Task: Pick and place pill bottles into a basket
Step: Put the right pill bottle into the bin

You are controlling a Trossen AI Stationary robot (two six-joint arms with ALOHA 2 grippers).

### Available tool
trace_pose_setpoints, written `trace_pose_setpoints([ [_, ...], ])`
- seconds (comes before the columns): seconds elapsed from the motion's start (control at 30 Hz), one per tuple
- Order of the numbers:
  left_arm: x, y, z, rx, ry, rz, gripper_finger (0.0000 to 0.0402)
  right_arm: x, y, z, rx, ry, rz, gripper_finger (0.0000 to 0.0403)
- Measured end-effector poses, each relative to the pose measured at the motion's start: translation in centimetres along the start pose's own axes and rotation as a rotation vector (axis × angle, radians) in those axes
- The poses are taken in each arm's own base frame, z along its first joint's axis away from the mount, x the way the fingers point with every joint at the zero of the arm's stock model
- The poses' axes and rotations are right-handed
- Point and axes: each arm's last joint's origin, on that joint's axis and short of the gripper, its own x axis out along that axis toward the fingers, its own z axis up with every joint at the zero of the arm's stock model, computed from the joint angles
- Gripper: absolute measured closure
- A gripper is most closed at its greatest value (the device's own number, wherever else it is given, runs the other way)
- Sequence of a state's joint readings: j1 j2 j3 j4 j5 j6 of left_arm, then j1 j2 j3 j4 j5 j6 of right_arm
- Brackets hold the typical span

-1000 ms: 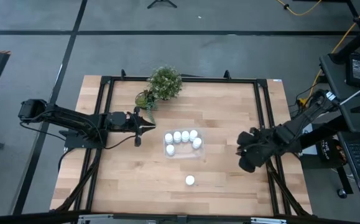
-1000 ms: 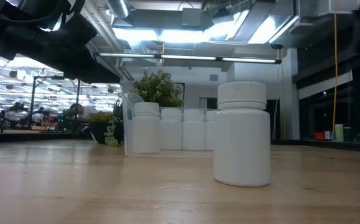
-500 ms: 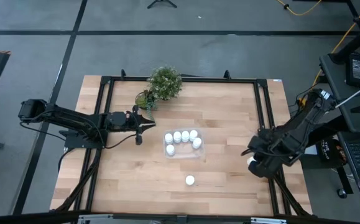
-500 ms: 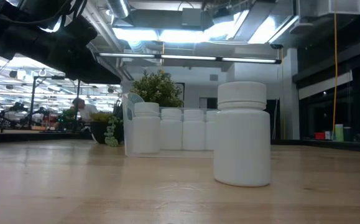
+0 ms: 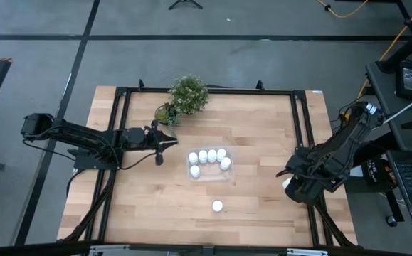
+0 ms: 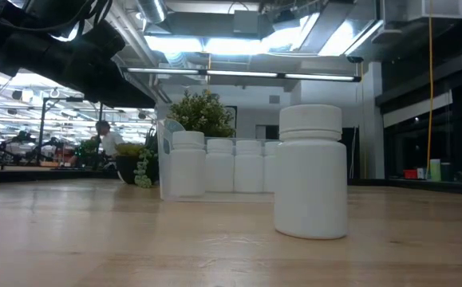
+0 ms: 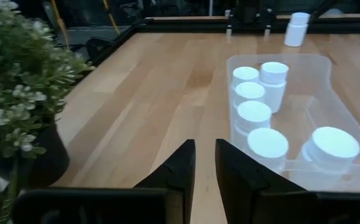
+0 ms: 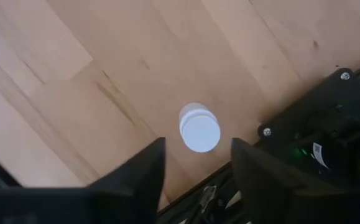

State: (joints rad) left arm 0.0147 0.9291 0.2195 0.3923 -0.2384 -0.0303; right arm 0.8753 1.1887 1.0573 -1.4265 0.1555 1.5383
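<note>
Pill bottles [image 5: 207,159]: six in basket [image 5: 228,172]. Right gripper [image 8: 195,163] points down, jaws parted over one bottle [image 8: 199,127] at table edge. Left gripper [image 7: 205,167] level beside basket, jaws nearly closed, empty.

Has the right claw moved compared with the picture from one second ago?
Yes. In the high view the right claw has moved away from the clear plastic basket, toward the table's right black frame rail.

The basket [image 5: 209,165] sits mid-surface [image 5: 262,135] with six bottles [image 5: 203,156] standing in it. One bottle [image 5: 218,206] stands alone nearer the front edge. Another bottle [image 8: 199,129] stands at the right edge, under the right gripper [image 5: 296,186]. The plant [image 5: 188,94] stands at the far edge, left of centre. The left gripper [image 5: 157,146] hangs just left of the basket.
</note>
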Motion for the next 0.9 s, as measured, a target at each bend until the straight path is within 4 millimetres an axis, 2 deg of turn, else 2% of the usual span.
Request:
trace_pose_setpoints([
  [0.2,0.0,0.2,0.0,-0.001,-0.002,0.055,0.0345,1.0,1.0,-0.1,-0.01,0.006,-0.06,0.0132],
  [0.33,0.0,0.2,0.0,-0.001,-0.001,0.057,0.0345,1.4,1.5,-0.4,0.032,0.071,-0.082,0.0094],
  [0.53,0.0,0.2,0.0,-0.029,-0.002,0.057,0.0345,1.8,2.0,-0.8,0.138,0.11,-0.104,0.0085],
  [0.9,0.0,0.2,0.0,-0.038,-0.002,0.057,0.0345,3.6,3.5,-1.2,0.147,0.099,-0.193,0.0085],
])
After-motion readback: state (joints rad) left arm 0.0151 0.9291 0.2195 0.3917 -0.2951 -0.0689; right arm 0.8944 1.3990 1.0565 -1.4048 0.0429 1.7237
